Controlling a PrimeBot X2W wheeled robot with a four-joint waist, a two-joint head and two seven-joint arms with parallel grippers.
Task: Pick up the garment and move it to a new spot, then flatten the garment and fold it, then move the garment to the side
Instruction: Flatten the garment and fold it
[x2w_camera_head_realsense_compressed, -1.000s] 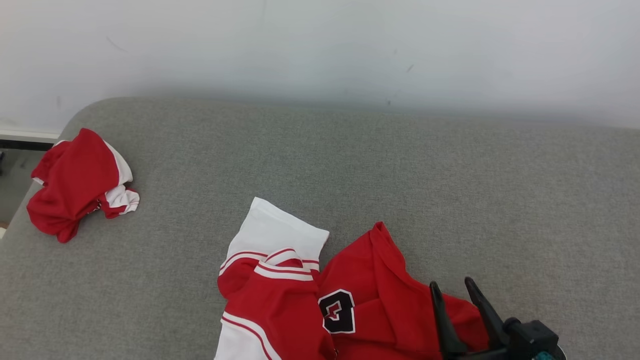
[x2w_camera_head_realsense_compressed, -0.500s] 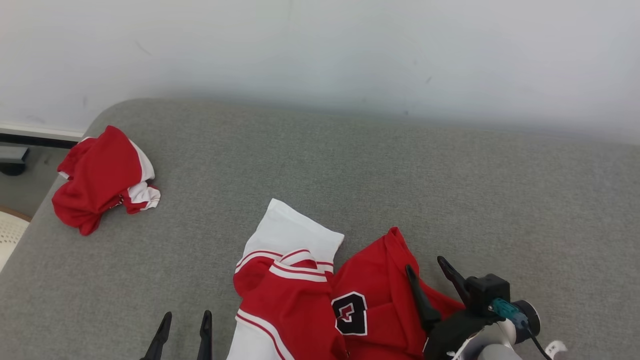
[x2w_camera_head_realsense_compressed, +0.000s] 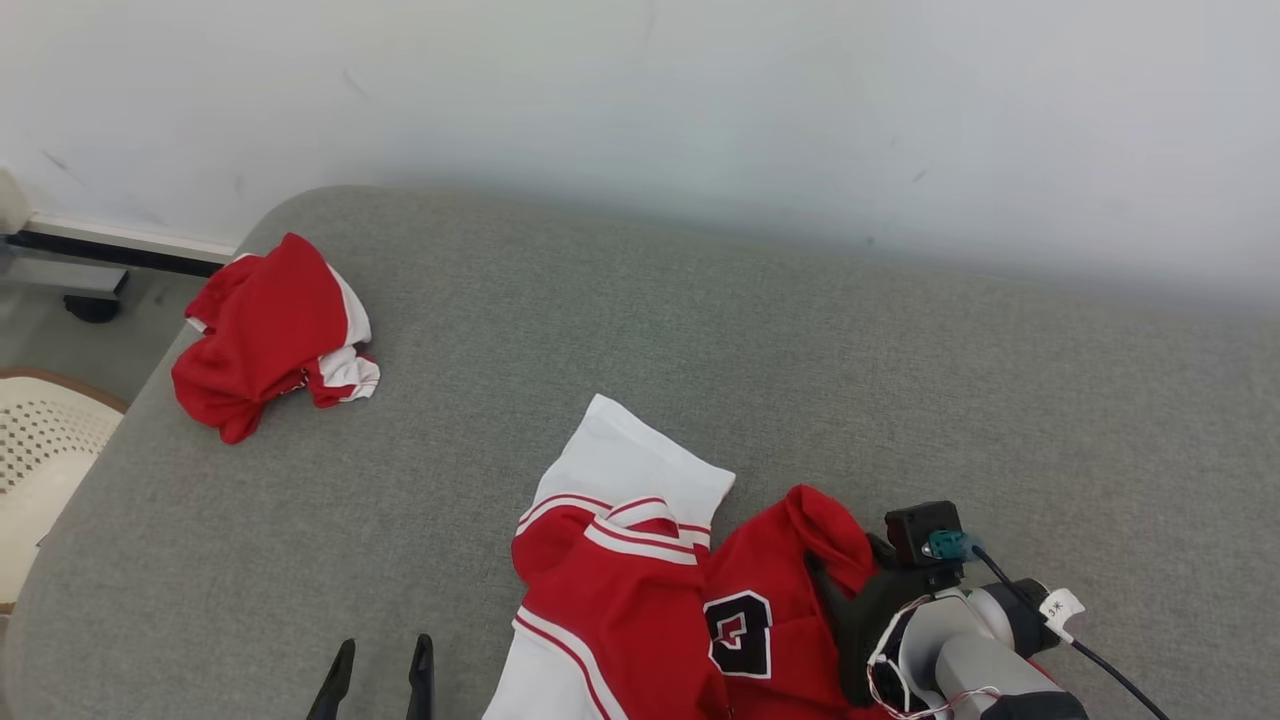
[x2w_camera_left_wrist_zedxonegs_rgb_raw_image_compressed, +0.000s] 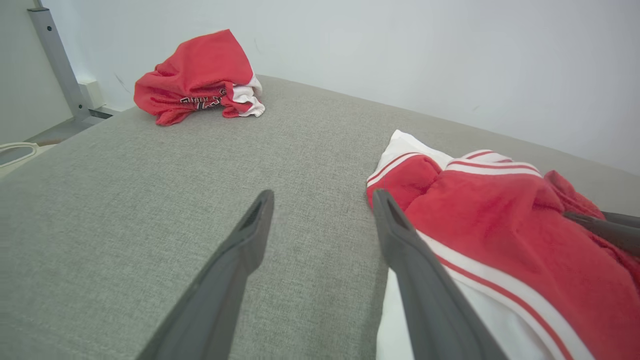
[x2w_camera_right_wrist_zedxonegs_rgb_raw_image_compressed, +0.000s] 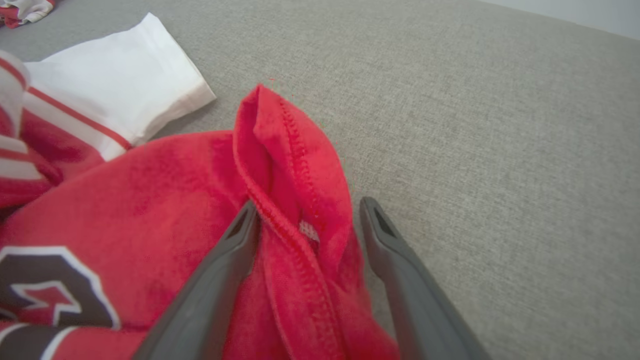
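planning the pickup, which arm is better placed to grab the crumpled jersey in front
Right. The right gripper stands open astride a raised fold of the jersey; the left gripper is open over the grey surface beside it.

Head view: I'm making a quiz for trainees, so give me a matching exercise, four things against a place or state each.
1 crumpled garment
2 numbered jersey
3 left gripper
4 right gripper

a open, astride a fold of the jersey
b far left of the grey surface
c open over bare surface
d near edge, middle

Pairs: 1-b, 2-d, 3-c, 4-a
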